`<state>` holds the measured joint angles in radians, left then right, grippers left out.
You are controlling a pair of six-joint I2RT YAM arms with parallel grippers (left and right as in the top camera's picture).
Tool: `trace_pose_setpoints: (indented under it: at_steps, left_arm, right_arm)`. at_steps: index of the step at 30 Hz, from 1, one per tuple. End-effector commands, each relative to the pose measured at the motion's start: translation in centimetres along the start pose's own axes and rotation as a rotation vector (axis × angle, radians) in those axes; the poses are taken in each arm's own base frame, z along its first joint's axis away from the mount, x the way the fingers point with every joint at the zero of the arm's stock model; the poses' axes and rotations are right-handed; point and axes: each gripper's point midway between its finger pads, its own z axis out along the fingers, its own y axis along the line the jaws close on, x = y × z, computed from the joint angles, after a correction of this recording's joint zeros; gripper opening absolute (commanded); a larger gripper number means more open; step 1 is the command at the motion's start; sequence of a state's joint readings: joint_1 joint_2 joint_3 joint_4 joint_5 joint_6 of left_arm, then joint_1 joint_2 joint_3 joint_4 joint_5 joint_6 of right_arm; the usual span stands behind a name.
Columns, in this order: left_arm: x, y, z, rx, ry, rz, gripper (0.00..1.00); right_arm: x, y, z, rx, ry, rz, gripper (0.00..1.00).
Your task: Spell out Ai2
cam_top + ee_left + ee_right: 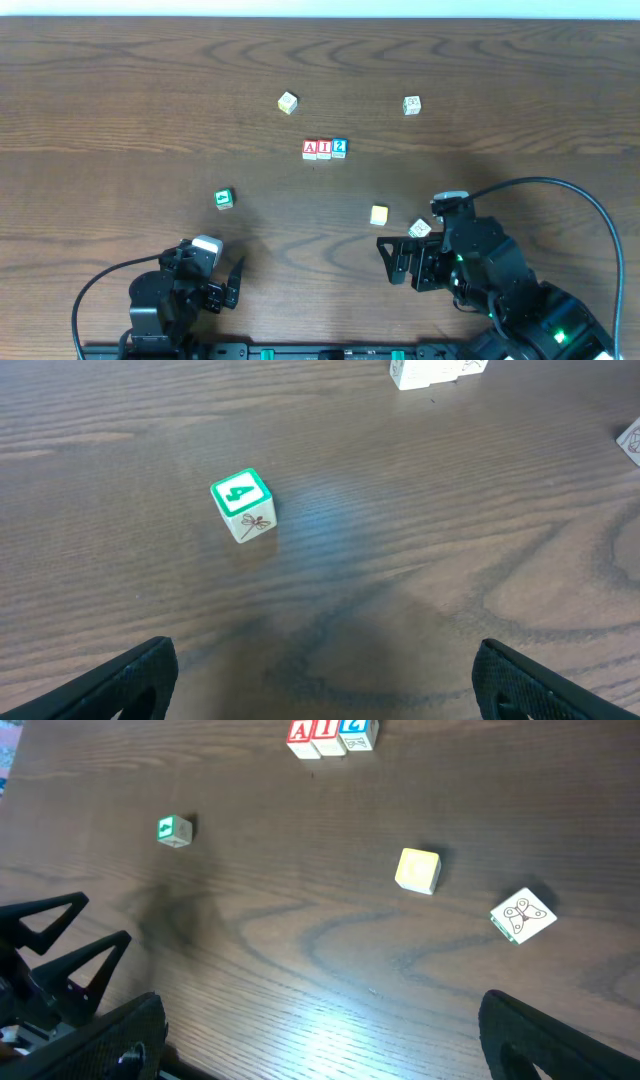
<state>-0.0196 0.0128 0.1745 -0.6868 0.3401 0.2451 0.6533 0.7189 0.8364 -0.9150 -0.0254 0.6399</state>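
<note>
While both my left jaws and my right jaws hang released and wide with nothing between them, three small blocks sit touching near the middle of the counter [120, 90]. They are a red-lettered A block [310, 149], a red I block [324, 149] and a blue 2 block [339, 147], white-faced and reading "AI2" upright from my side. Their row runs left to right across the counter. Nearer my left jaws stands a green block [243, 505] with a green 4 on top and a dragonfly drawn on its side. A plain yellow block [418, 870] lies near my right jaws.
</note>
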Motion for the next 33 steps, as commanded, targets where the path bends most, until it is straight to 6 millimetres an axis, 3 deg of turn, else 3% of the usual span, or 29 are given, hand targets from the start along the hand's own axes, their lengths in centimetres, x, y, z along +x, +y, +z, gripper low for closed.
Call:
trace_pose_setpoints:
  at_steps: [1,17,21,28,33]
  left_arm:
    - [0.0,0.0,0.0,0.002,-0.008,0.02,0.95]
    - [0.0,0.0,0.0,0.002,-0.008,0.02,0.95]
    - [0.0,0.0,0.0,0.002,-0.008,0.02,0.95]
    - [0.0,0.0,0.0,0.002,-0.008,0.02,0.95]
    - [0.0,0.0,0.0,0.002,-0.008,0.02,0.95]
  right_arm:
    - [0.1,0.1,0.0,0.0,-0.001,0.0,0.99]
    - [0.1,-0.2,0.0,0.017,-0.004,-0.005,0.99]
    - [-2.4,-3.3,-0.6,0.203,-0.144,-0.104,0.99]
    - [-4.6,-8.8,-2.5,0.4,-0.292,-0.292,0.99]
    - [-4.0,-12.0,-2.6,0.449,-0.421,-0.28,0.99]
